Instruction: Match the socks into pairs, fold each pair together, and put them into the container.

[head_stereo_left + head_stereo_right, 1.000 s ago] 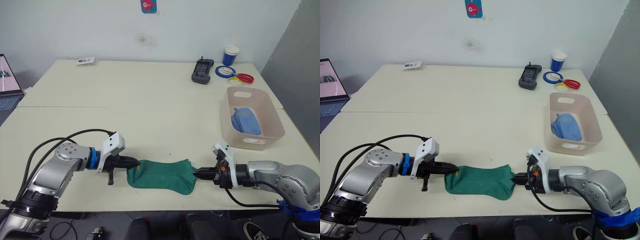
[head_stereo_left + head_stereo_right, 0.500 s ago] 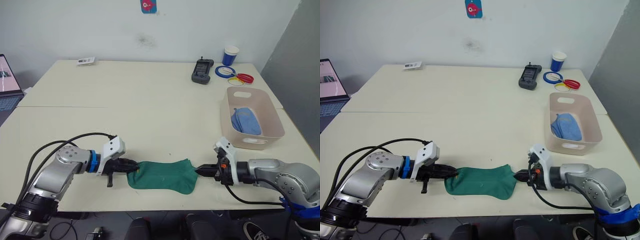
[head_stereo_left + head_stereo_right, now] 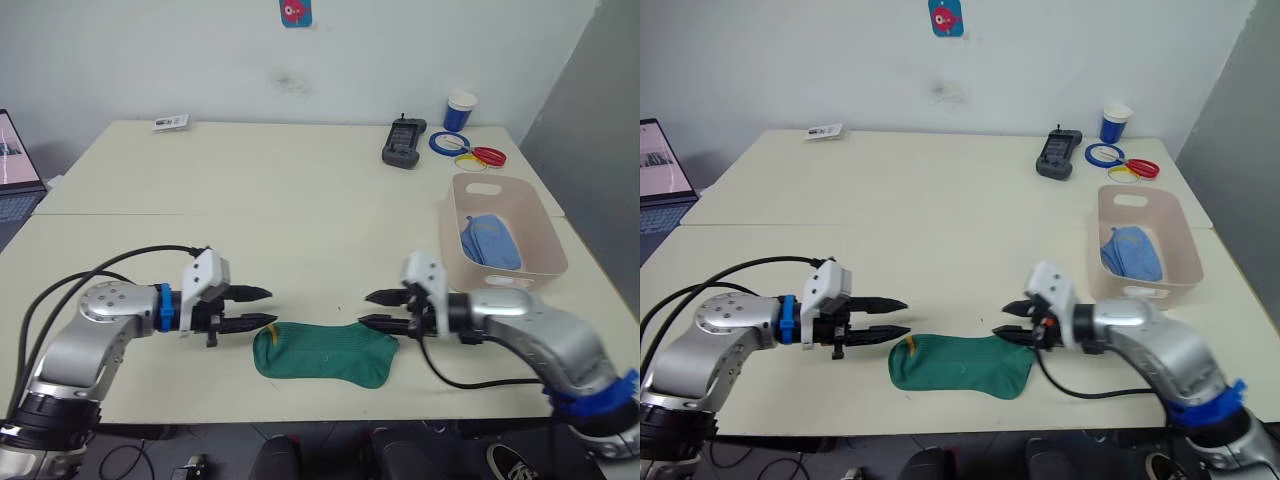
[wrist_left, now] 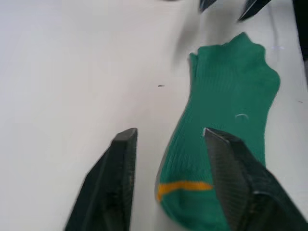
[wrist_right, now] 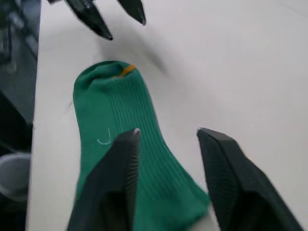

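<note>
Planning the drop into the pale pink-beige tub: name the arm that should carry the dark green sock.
Right. The right gripper hangs open at the dark green sock on the side nearer the pale pink-beige plastic tub; the left gripper is farther away.

text: none legible | wall sticker (image 3: 297,11): picture only, no words made out | table card (image 3: 171,122): print too small
</note>
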Tool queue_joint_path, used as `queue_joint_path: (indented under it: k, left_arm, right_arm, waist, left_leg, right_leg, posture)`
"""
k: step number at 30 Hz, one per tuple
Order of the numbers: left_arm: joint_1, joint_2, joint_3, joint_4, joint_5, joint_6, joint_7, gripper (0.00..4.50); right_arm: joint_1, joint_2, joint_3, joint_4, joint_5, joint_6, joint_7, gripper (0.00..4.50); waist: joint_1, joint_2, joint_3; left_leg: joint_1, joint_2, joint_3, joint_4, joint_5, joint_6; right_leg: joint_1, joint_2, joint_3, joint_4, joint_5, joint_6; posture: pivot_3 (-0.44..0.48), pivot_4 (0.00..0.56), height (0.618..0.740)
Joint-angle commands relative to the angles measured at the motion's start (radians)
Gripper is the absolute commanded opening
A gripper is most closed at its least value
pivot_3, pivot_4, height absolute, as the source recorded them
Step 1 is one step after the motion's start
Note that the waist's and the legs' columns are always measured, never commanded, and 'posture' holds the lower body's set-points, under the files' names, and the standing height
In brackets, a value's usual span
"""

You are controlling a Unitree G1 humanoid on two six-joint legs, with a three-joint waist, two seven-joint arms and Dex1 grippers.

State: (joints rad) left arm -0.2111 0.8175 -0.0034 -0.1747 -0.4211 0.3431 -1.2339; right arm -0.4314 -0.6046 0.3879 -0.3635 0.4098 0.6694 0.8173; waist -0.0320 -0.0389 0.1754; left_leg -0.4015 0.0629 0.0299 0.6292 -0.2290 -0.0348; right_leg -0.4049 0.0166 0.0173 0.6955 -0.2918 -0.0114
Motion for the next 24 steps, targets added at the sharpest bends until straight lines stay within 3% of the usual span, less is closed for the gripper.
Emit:
queue_joint_path:
  k: [1, 3, 4, 8, 15, 20, 24]
  left_arm:
    - [0.003, -0.023, -0.075, -0.037, 0.049, -0.057, -0.006, 0.78]
    - [0.015, -0.03, -0.116, -0.013, 0.097, -0.106, -0.007, 0.09]
    - [0.024, -0.034, -0.134, 0.001, 0.119, -0.128, 0.0, 0.02]
    - [0.061, -0.051, -0.161, 0.052, 0.182, -0.184, 0.038, 0.02]
    - [0.128, 0.019, -0.086, 0.103, 0.184, -0.181, 0.046, 0.02]
    - [0.208, 0.032, 0.035, -0.023, 0.016, -0.047, 0.045, 0.02]
    - [0.199, 0.026, 0.048, -0.104, -0.029, 0.004, 0.051, 0.02]
  right_arm:
    - [-0.032, 0.044, 0.08, 0.095, -0.096, -0.172, 0.083, 0.66]
    - [-0.034, 0.068, 0.111, 0.141, -0.125, -0.227, 0.123, 0.0]
    - [-0.031, 0.077, 0.123, 0.163, -0.141, -0.246, 0.135, 0.0]
    - [0.0, 0.081, 0.13, 0.227, -0.19, -0.27, 0.148, 0.0]
    - [0.097, -0.04, 0.063, 0.24, -0.238, -0.345, 0.191, 0.0]
    - [0.152, -0.083, -0.055, 0.093, -0.107, -0.312, 0.243, 0.0]
    - [0.135, -0.046, -0.051, 0.031, -0.072, -0.269, 0.244, 0.0]
  waist:
    - [0.002, 0.0, 0.0]
    - [0.003, 0.0, 0.0]
    - [0.003, 0.0, 0.0]
    - [0.003, 0.0, 0.0]
    - [0.003, 0.0, -0.001]
    - [0.002, 0.0, -0.001]
    - [0.002, 0.0, -0.001]
  left_leg:
    - [-0.001, 0.0, 0.0, 0.0, 0.0, 0.0]
    - [-0.001, 0.0, 0.0, 0.0, 0.0, 0.0]
    - [-0.001, 0.0, 0.0, 0.0, 0.0, 0.0]
    - [0.0, 0.0, 0.0, 0.0, 0.0, 0.0]
    - [0.001, 0.001, 0.0, 0.0, 0.0, 0.0]
    - [0.002, 0.002, 0.0, 0.0, 0.0, 0.0]
    - [0.002, 0.002, -0.001, 0.0, 0.0, 0.0]
  right_leg:
    - [0.0, 0.0, 0.0, 0.0, 0.0, 0.0]
    - [0.0, 0.0, 0.0, 0.0, 0.0, 0.0]
    - [0.0, 0.0, 0.0, 0.0, 0.0, 0.0]
    - [0.0, 0.0, 0.0, 0.001, 0.0, 0.0]
    - [0.001, 0.0, -0.001, 0.001, 0.0, 0.0]
    - [0.002, -0.001, 0.0, 0.001, 0.0, 0.0]
    - [0.001, -0.001, -0.001, 0.002, 0.0, 0.0]
  posture:
    - [0.0, 0.15, 0.74]
    - [0.0, 0.15, 0.74]
    - [0.0, 0.15, 0.74]
    - [0.0, 0.15, 0.74]
    - [0.0, 0.15, 0.74]
    - [0.0, 0.15, 0.74]
    - [0.0, 0.15, 0.74]
